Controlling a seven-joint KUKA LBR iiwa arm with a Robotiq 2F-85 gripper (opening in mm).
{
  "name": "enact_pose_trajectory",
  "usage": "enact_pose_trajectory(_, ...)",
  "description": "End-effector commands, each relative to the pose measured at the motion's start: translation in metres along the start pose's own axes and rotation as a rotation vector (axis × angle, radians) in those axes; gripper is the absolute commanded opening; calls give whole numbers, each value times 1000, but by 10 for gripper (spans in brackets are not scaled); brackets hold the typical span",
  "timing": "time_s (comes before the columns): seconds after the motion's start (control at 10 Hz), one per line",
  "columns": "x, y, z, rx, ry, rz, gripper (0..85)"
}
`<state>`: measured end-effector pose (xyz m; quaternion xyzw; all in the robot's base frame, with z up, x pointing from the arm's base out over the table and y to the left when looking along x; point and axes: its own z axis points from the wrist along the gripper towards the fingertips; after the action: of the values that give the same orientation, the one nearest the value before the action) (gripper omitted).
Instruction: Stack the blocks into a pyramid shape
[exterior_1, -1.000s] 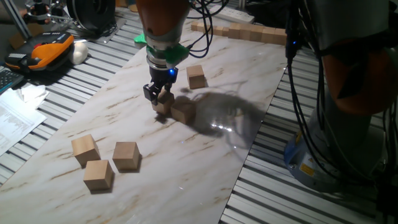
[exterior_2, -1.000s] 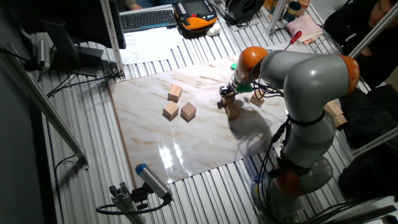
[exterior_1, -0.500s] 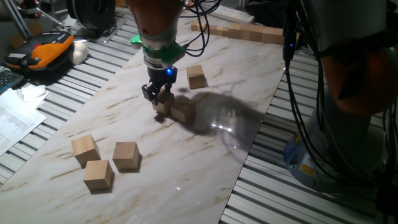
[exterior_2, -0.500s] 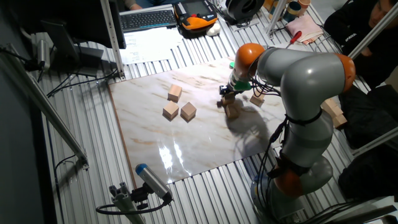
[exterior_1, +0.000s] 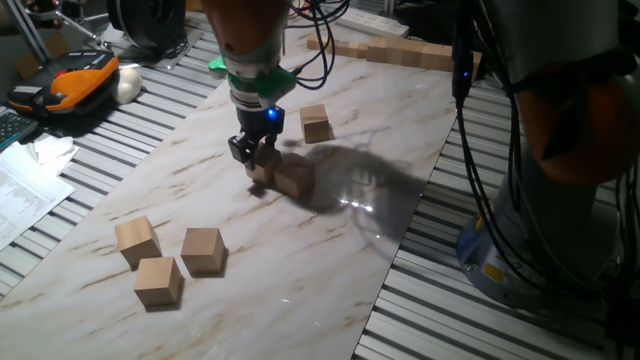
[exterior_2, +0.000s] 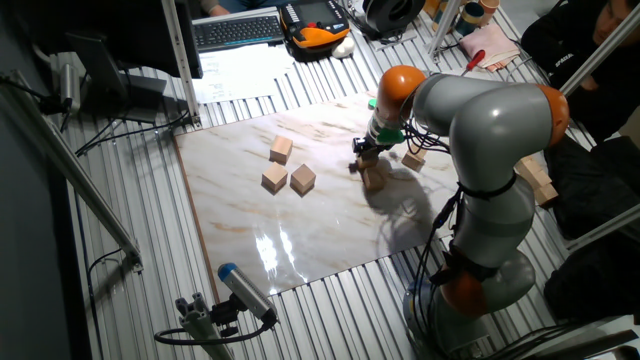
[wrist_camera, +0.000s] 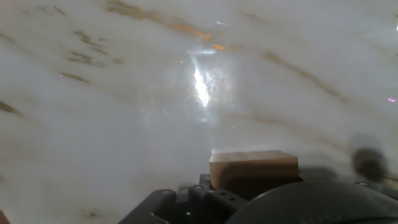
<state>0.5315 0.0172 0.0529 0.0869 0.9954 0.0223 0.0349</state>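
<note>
My gripper (exterior_1: 253, 157) stands low over the marble board (exterior_1: 330, 250), shut on a tan wooden block (exterior_1: 263, 172) that rests on the board. This block touches a second block (exterior_1: 296, 180) on its right. In the hand view the held block (wrist_camera: 254, 165) shows close at the bottom edge. A third block (exterior_1: 315, 123) lies alone behind them. Three more blocks (exterior_1: 137, 240) (exterior_1: 204, 250) (exterior_1: 159, 281) sit grouped at the front left. In the other fixed view the gripper (exterior_2: 362, 151) is over the pair (exterior_2: 375, 178), and the group of three (exterior_2: 290, 172) lies to its left.
A long joined row of tan cubes (exterior_1: 400, 52) lies at the board's far edge. An orange-and-black device (exterior_1: 70, 85), papers (exterior_1: 25, 190) and a keyboard (exterior_2: 235, 30) lie on the slatted table (exterior_1: 480, 320) around the board. Cables (exterior_1: 490, 150) hang at the right.
The arm has shifted slightly to the left. The gripper stays low on the same block beside its neighbour. The other blocks have not moved.
</note>
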Motion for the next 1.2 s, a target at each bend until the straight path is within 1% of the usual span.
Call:
enact_pose_trajectory(0.0, 4, -1, 1, 4, 8, -4, 0)
enact_pose_trajectory(0.1, 7, -1, 0, 2, 9, -7, 0)
enact_pose_trajectory(0.2, 11, 0, 1, -9, 7, -16, 0)
enact_pose_trajectory(0.3, 12, 0, 2, -22, 9, -24, 0)
enact_pose_trajectory(0.4, 12, 0, 2, -27, 18, -31, 0)
enact_pose_trajectory(0.5, 12, -1, 1, -26, 19, -37, 0)
enact_pose_trajectory(0.7, 13, -1, 1, -9, 17, -43, 0)
enact_pose_trajectory(0.8, 13, -1, 2, -21, 21, -40, 0)
enact_pose_trajectory(0.9, 13, -1, 2, -23, 20, -39, 0)
enact_pose_trajectory(1.0, 13, -1, 2, -19, 16, -31, 170)
enact_pose_trajectory(1.1, 13, -1, 2, -16, 13, -24, 170)
